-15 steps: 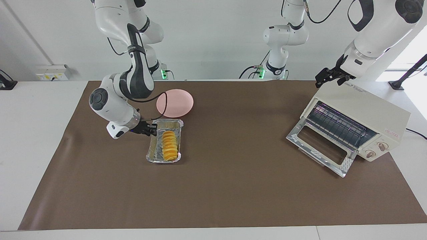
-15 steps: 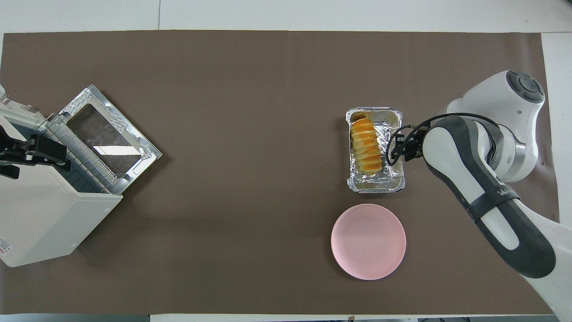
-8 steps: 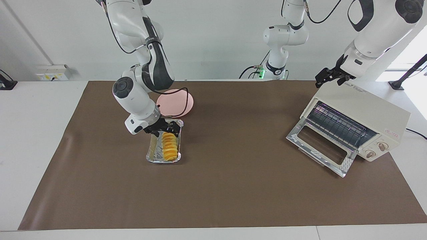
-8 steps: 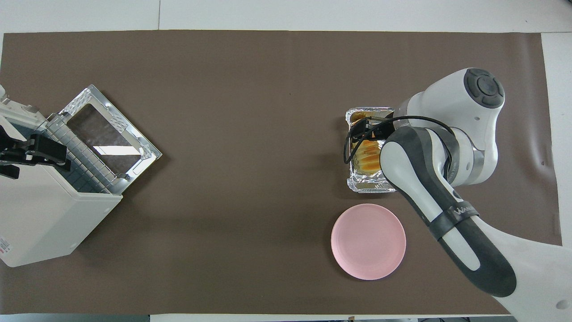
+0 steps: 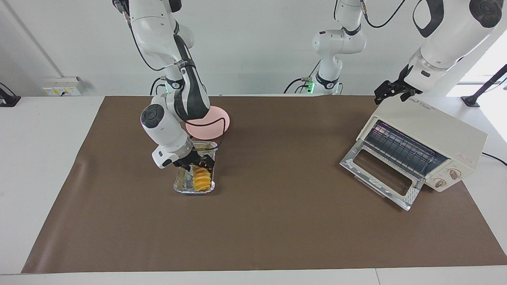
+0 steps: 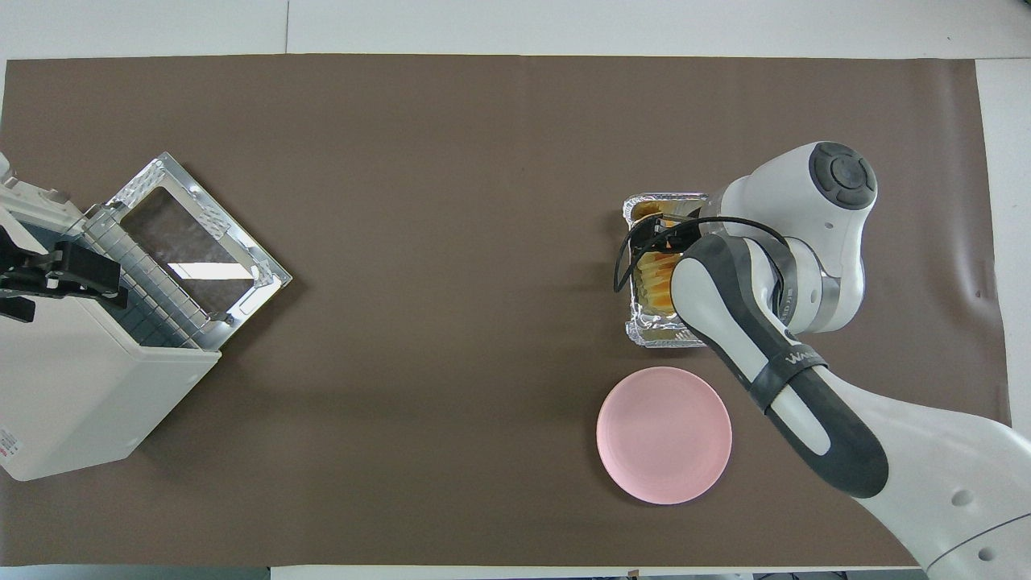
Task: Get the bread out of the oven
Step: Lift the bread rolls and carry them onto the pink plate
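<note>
The bread (image 5: 202,181) lies in a silver foil tray (image 5: 194,191) on the brown mat toward the right arm's end, outside the oven; it also shows in the overhead view (image 6: 649,279). My right gripper (image 5: 198,162) is low over the bread, open, its fingers either side of the loaf's nearer half. The cream-white oven (image 5: 431,126) stands toward the left arm's end with its glass door (image 5: 380,174) dropped open and its wire rack (image 5: 404,148) bare. My left gripper (image 5: 390,92) hangs in the air above the oven.
A round pink plate (image 5: 216,124) lies just nearer to the robots than the foil tray (image 6: 656,338), partly covered by the right arm. The open oven door (image 6: 193,242) juts onto the mat. A third arm (image 5: 336,43) stands at the back.
My right gripper has swung from the tray's side rim to over the bread and opened around it. The left arm, oven and plate have not moved.
</note>
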Controlling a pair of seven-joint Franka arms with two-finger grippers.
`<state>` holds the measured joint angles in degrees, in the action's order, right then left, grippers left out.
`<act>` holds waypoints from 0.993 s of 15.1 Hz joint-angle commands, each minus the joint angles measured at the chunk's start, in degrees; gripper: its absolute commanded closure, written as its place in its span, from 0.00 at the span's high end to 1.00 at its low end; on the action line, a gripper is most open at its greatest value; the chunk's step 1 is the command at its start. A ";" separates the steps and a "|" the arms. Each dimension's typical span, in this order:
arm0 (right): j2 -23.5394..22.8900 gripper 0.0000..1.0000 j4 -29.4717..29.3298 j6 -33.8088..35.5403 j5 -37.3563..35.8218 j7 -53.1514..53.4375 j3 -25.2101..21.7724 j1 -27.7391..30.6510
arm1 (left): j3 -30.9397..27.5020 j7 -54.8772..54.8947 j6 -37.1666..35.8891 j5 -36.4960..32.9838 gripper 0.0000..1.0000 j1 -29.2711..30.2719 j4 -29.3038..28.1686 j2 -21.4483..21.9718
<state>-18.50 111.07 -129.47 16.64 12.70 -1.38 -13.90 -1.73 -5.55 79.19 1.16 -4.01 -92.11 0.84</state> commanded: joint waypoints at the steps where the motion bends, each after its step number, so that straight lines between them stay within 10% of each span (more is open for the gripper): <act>1: 0.66 0.77 1.87 -1.39 0.50 -0.13 0.41 0.28 | 0.41 -0.07 1.05 -0.63 1.00 0.50 -1.93 1.62; 7: 0.57 0.05 2.84 -3.77 0.50 -1.01 0.41 0.19 | 0.41 -0.07 1.14 -0.63 1.00 0.50 -1.93 1.62; 15: 3.37 0.00 -11.39 19.22 -3.09 -2.16 -0.29 0.80 | 0.41 -0.07 1.05 -0.63 1.00 0.50 -1.93 1.62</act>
<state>-17.13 103.66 -117.75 15.69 10.54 -1.77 -13.85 -1.73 -5.55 79.19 1.16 -4.01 -92.11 0.84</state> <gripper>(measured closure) 0.907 0.000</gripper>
